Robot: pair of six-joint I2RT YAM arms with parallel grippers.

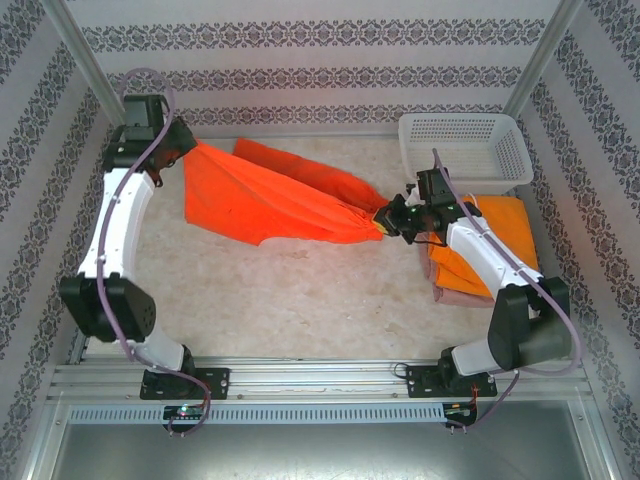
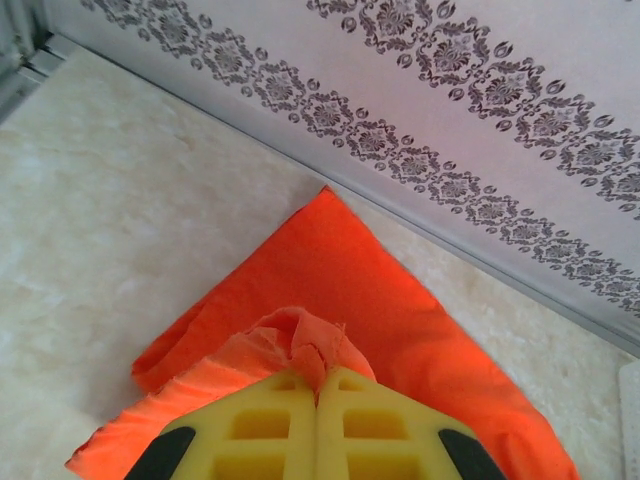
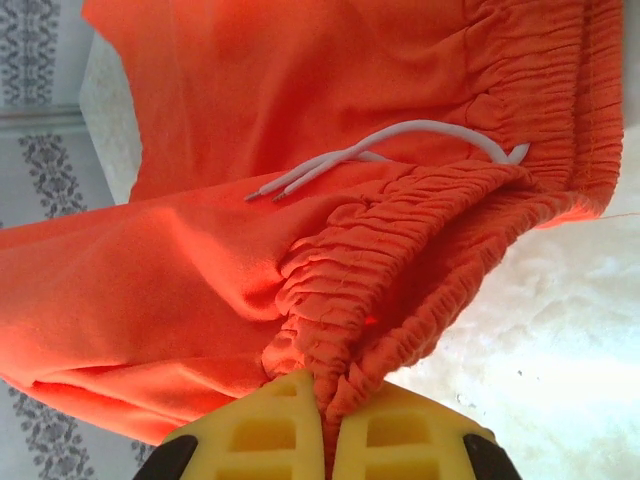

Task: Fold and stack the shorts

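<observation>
Top view, red-orange shorts: I saw the red-orange shorts (image 1: 280, 200) stretched between both arms, left of the basket (image 1: 520, 160), with part of the cloth resting on the surface (image 1: 300, 300).
Top view, left gripper: The left gripper (image 1: 185, 150) was clamped on the end of the shorts farthest from the basket.
Top view, right gripper: The right gripper (image 1: 383, 222) pinched the other end, near the basket's front-left corner.
Top view, orange shorts: The orange shorts (image 1: 500, 215) lay folded just in front of the basket.
Top view, pink shorts: The pink shorts (image 1: 455, 297) lay under the orange pair, an edge showing on the side away from the basket.
Left wrist, left gripper: I saw the left gripper (image 2: 320, 385) with its yellow fingers pressed together on a bunched fold of the red-orange shorts (image 2: 350, 270). More cloth spread below towards the patterned wall (image 2: 480, 120).
Right wrist, right gripper: The right gripper (image 3: 325, 385) was closed on the gathered waistband (image 3: 400, 300) of the red-orange shorts (image 3: 250, 100).
Right wrist, drawstring: A white drawstring (image 3: 400, 140) lay loose across the cloth.
</observation>
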